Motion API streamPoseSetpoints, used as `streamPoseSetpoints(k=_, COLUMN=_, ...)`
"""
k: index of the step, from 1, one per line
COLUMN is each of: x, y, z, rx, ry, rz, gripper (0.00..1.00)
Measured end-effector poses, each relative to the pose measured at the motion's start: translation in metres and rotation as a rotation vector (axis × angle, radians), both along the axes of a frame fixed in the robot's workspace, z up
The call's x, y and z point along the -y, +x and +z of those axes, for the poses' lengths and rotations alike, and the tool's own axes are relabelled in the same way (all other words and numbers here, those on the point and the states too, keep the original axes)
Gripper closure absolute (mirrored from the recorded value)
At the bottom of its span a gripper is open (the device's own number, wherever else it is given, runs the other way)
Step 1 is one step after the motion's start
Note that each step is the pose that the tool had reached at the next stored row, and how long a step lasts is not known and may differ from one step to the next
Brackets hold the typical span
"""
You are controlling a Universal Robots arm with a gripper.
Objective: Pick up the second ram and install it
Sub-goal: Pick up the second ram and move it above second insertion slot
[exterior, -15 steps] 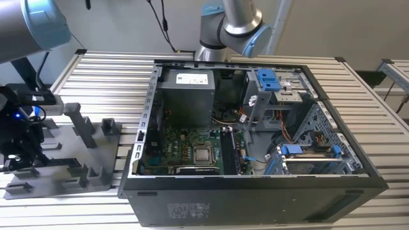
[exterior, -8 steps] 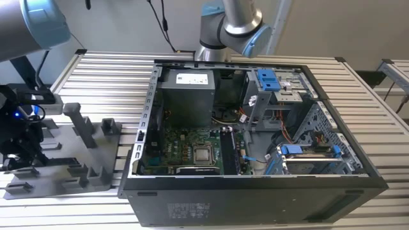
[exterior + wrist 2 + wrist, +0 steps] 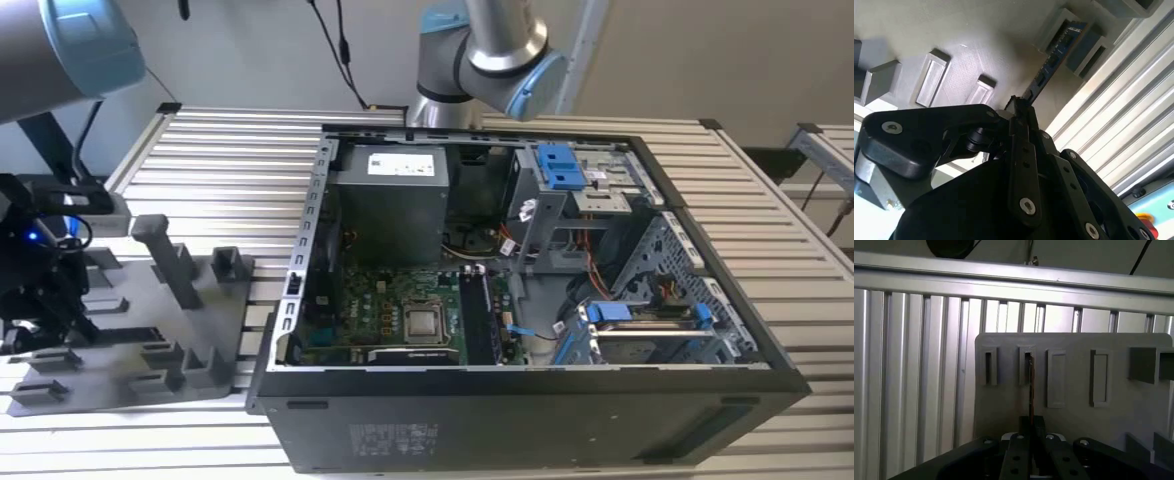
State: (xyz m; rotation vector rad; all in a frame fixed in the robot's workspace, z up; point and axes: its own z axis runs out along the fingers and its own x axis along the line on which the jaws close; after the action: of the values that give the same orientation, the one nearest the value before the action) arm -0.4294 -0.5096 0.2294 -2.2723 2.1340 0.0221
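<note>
- gripper (image 3: 1021, 109) pressed together on the near end of the second ram (image 3: 1051, 60), probably a firm pinch
- ram on edge above grey fixture plate (image 3: 1004, 405), out of its slot
- open PC case (image 3: 467, 420) beyond

Open computer case (image 3: 534, 425) (beside fixture plate (image 3: 107, 395))

At the exterior view's left, a plain grey fixture plate (image 3: 114, 398) sits on the silver ribbed table (image 3: 214, 150), the computer case (image 3: 534, 420) is black with a green motherboard (image 3: 387, 310) and blue latches (image 3: 561, 165), the second ram (image 3: 1056, 52) is dark blue-green, and the gripper (image 3: 1020, 107) is black
</note>
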Motion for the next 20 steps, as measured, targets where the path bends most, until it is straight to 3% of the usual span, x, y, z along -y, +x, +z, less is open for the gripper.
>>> streamPoseSetpoints(k=12, x=0.0000, y=0.0000, z=0.0055, rx=0.0000, ry=-0.0014, rz=0.000, gripper=0.86)
streamPoseSetpoints(k=20, x=0.0000, y=0.0000, z=0.0142, rx=-0.0001, ry=-0.0039, rz=0.000, gripper=0.86)
